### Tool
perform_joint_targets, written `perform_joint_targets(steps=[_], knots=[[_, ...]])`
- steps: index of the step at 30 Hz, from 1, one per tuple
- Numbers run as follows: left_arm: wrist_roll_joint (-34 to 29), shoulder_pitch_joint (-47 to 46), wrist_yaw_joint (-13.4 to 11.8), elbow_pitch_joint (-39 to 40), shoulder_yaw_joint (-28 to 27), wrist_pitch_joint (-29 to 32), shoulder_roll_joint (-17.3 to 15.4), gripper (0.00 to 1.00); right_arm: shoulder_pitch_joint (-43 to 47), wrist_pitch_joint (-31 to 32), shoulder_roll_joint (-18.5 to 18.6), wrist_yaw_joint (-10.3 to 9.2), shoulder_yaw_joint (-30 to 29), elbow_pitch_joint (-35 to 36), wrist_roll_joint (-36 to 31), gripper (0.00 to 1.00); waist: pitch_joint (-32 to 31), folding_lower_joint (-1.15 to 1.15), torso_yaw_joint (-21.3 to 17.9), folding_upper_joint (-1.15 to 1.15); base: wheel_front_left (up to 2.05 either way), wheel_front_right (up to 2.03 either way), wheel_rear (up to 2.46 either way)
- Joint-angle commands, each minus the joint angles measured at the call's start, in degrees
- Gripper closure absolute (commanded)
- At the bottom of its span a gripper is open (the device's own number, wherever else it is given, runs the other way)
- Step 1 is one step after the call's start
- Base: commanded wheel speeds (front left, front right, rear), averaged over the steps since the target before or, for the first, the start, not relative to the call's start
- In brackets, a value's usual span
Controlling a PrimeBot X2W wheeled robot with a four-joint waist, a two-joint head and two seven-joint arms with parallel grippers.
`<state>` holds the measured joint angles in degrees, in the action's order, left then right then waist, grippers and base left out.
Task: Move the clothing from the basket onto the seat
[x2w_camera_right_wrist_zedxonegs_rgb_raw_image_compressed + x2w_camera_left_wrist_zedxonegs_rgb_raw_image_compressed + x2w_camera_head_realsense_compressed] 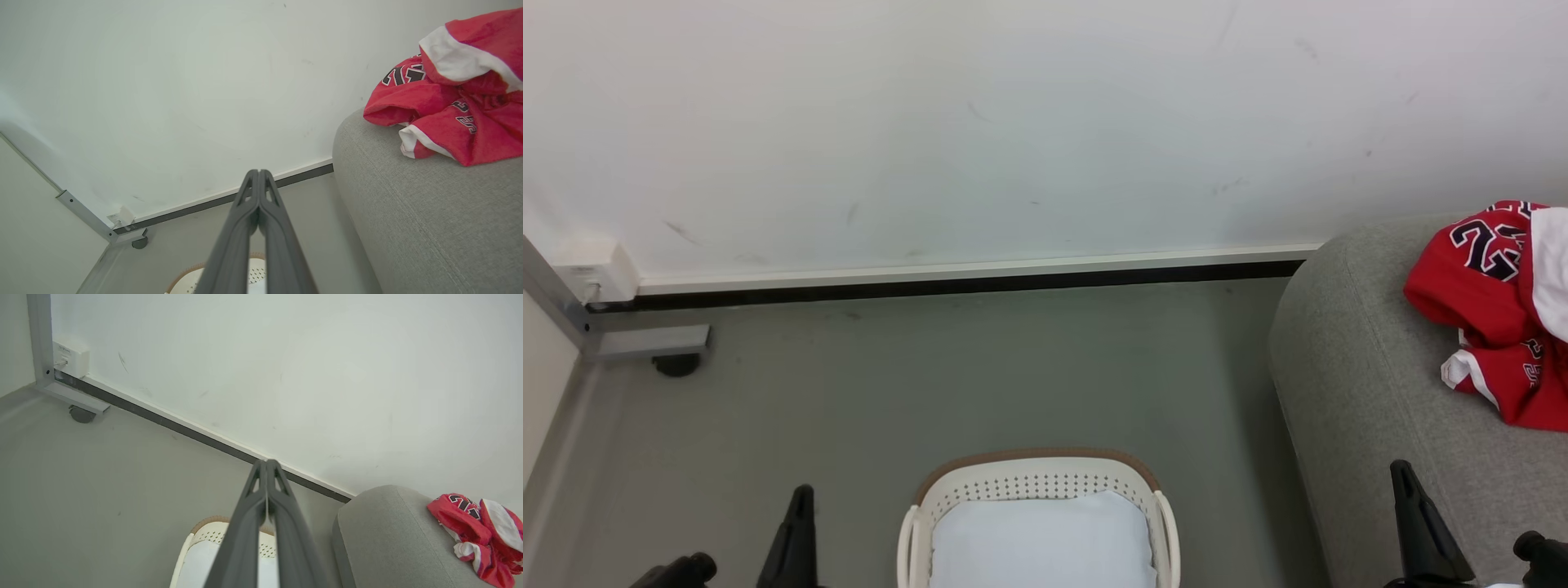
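Judged from the present layout, the step in hand is verification and retreat rather than a further pick. In the head view the laundry basket (1036,459) stands on the grey floor (947,384) directly ahead, between the two arms, and the visible part of its interior shows the pale liner (1041,539) with no red fabric on it. The near portion of the basket is cut off by the frame edge, so confirm that portion before declaring the transfer complete. Do not grasp the liner; it is not part of the load. To the right, just beside the basket, the grey sofa (1372,392) carries the red basketball clothing (1482,306), a crumpled heap with white trim and black numerals. It lies well in from the rounded edge and appears unlikely to slide off. Keep both arms low and clear of the basket rim and the sofa edge during any withdrawal. The left gripper (266,464) has its fingers pressed together with nothing between them. The right gripper (258,173) is likewise clenched and empty, touching nothing, and points toward the pale wall (184,81).
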<state>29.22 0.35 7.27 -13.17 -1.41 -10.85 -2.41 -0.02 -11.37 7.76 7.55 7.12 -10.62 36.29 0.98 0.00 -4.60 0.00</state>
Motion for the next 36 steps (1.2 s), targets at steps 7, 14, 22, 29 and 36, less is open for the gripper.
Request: perform_joint_targets(steps=[7,14,22,29,36], knots=[[8.0,-2.0,0.07,0.55,-0.87,2.11,-0.27,1.0,-2.17,1.81,-0.04,-0.02,-1.56,0.27,7.49,1.0,-0.06,0.0,0.32,0.0,0.0,0.0,0.0],[13.82,-2.5,0.09,0.42,-1.31,3.73,-0.31,1.0,-2.63,3.24,-0.32,-0.03,-2.54,-0.08,12.89,1.0,-0.11,0.0,0.62,0.0,0.0,0.0,0.0],[19.85,-3.08,0.12,0.29,-1.8,5.39,-0.36,1.0,-3.11,4.83,-0.67,-0.04,-3.62,-0.46,18.44,1.0,-0.17,0.0,0.95,0.0,0.0,0.0,0.0],[24.86,-3.51,0.14,0.17,-2.21,6.8,-0.39,1.0,-3.46,6.11,-0.99,-0.04,-4.54,-0.76,22.96,1.0,-0.22,0.0,1.25,0.0,0.0,0.0,0.0],[29.37,-3.93,0.16,0.05,-2.58,8.07,-0.43,1.0,-3.88,7.32,-1.28,-0.05,-5.4,-1.05,27.12,1.0,-0.27,0.0,1.54,0.0,0.0,0.0,0.0]])
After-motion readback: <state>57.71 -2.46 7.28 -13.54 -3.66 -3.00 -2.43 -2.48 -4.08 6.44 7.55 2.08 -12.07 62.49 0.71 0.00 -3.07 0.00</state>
